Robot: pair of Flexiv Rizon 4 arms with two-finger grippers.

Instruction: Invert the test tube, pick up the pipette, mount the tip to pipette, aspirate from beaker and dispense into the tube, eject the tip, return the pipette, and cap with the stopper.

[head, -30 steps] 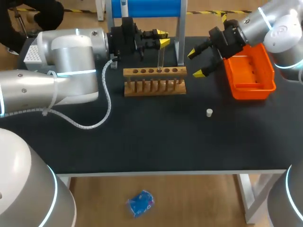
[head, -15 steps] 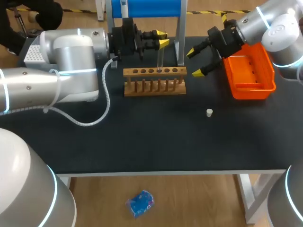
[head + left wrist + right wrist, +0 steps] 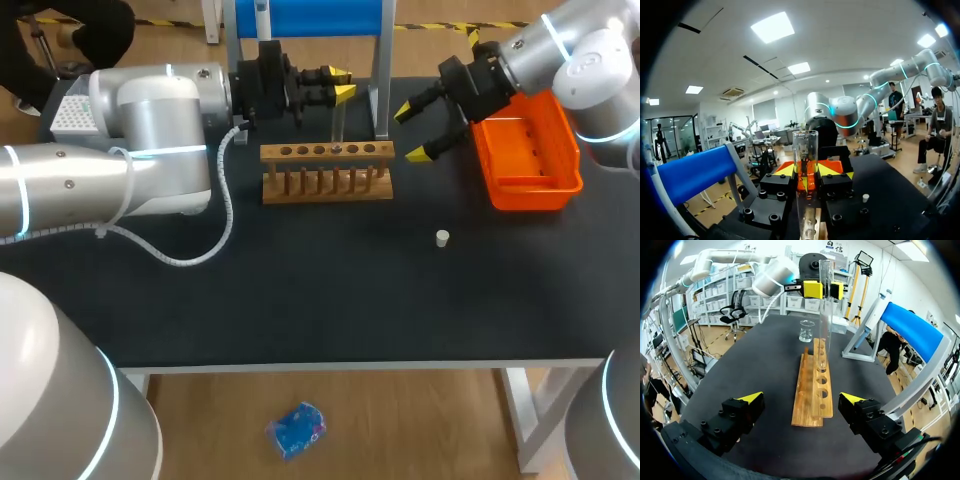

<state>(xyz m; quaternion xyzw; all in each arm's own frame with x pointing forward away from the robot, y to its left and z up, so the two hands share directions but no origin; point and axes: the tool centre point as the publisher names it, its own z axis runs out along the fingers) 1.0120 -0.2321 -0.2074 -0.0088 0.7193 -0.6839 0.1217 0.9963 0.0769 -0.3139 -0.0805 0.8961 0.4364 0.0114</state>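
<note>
I'm holding the test tube (image 3: 338, 125) upright with my left gripper (image 3: 343, 81), fingers seemingly clamping its upper part, its bottom sitting in the wooden rack (image 3: 327, 170). My right gripper (image 3: 410, 133) is hovering open just right of the rack, farther off.

Upright test tube (image 3: 338, 125) in rack (image 3: 327, 186), bin (image 3: 530, 187) right of rack, stopper (image 3: 442, 238) in front, between them

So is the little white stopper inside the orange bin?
No, the white stopper lies on the black table, apart from the orange bin.
</note>
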